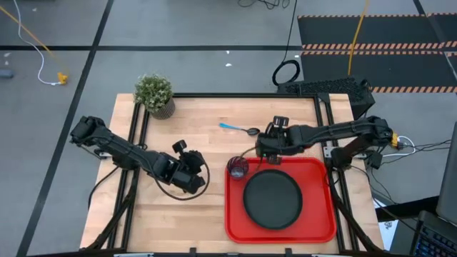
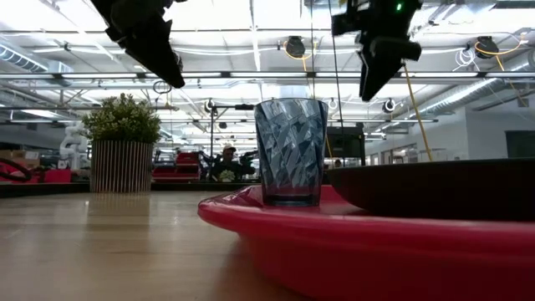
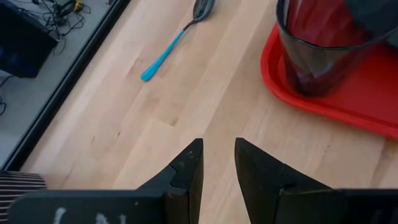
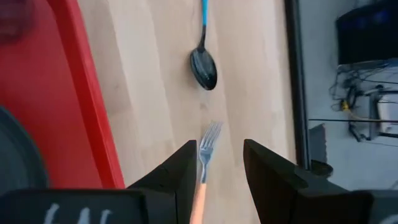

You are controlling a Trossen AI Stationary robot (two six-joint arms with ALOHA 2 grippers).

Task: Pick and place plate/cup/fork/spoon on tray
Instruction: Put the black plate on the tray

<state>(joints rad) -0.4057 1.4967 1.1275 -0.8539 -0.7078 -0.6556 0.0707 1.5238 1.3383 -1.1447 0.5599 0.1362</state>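
The red tray (image 1: 325, 221) is sitting on the wooden surface (image 1: 171, 221), on the right side. The black plate (image 1: 272, 199) is lying flat in the middle of the tray. The cup (image 1: 237, 168) is standing upright in the tray's far left corner, apart from the plate.

The spoon (image 1: 239, 128) with the blue handle is lying on the surface just past the tray, toward the far edge. The fork (image 4: 203, 168) with the orange handle is lying on the wood to the right of the spoon, past the tray's far rim, with its tines pointing at the spoon's bowl.

The right gripper (image 4: 216, 165) is hanging right over the fork. Its fingers (image 4: 181, 168) are spread, one on each side of the fork, and they are not squeezing it. In the view from above, this gripper is covering the fork, so it is hard to see there.

The left gripper (image 1: 191, 176) is waiting over the surface to the left of the tray, near the cup. Its fingers (image 3: 186, 177) are a little apart and are holding nothing.

A small green plant in a pot (image 1: 155, 94) is standing at the far left corner of the surface.
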